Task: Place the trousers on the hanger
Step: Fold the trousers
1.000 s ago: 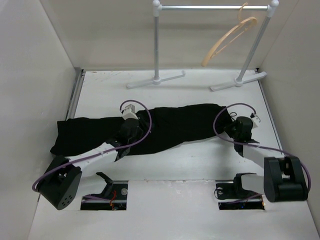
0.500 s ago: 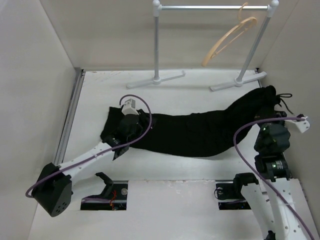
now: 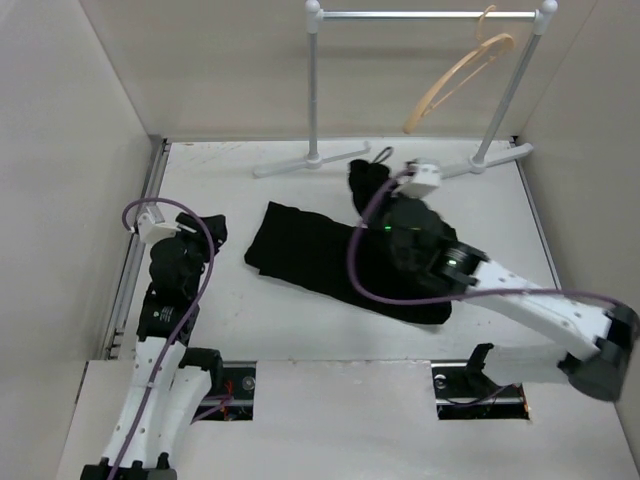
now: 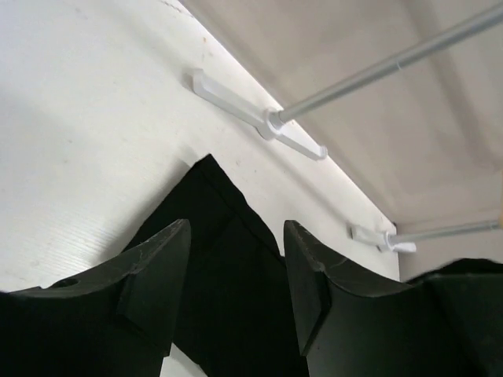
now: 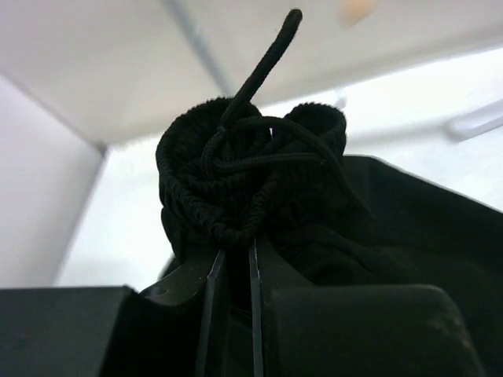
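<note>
The trousers (image 3: 300, 250) were seen from above as a smooth black strip around the middle of the table (image 3: 220, 320), with one end lifted toward the far edge. That raised end was grasped by the right gripper (image 3: 385, 200), whose arm reached in from the near right corner.

Only the right wrist view showed how the grip sat. The bunched waistband (image 5: 251, 181) was pinched between the nearly closed fingers of the right gripper (image 5: 236, 267), and a knotted drawstring (image 5: 259, 78) stuck up out of the bundle.

The left gripper (image 3: 200, 230) was placed close to the left edge of the table, apart from the cloth. In the overhead view its jaws could not be told apart. In the left wrist view the left gripper (image 4: 234, 251) was seen released, its fingers spread with nothing clamped between them. The cloth (image 4: 212, 204) lay on the table beyond them, with a white foot of the rail (image 4: 255, 116) further off.

The hanger (image 3: 455, 80) was shown clearly only from above. It hung tilted near the right end of the rail (image 3: 430, 14) at the far edge, well apart from the trousers.
</note>
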